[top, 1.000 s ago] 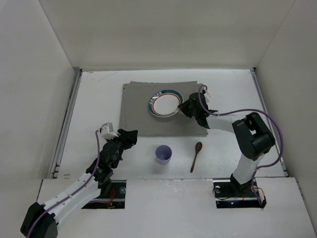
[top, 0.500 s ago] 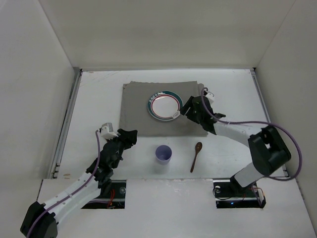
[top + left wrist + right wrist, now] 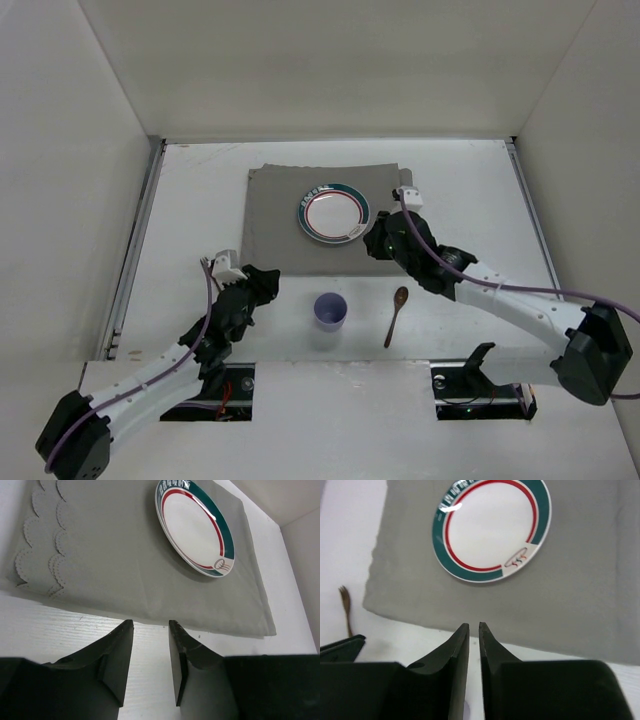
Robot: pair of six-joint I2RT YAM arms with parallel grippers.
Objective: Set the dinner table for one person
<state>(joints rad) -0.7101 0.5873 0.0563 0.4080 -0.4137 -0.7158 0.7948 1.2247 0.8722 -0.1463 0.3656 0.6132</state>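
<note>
The right gripper (image 3: 474, 625), jaws nearly touching and empty, is backing off the round glossy white plate with a green-and-red rim (image 3: 333, 212); the left gripper (image 3: 150, 622), narrowly parted and empty, is barely shifting.

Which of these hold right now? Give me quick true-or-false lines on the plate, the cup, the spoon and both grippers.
1. The plate lies on the grey placemat. True.
2. The lilac cup stands on the placemat. False: it stands upright on the bare dinner table, on the near side of the placemat.
3. The right gripper holds the wooden spoon. False: its jaws are almost shut on nothing, and the spoon lies on the table to the right of the cup.
4. The left gripper holds nothing. True: there is a clear gap between its jaws.
</note>
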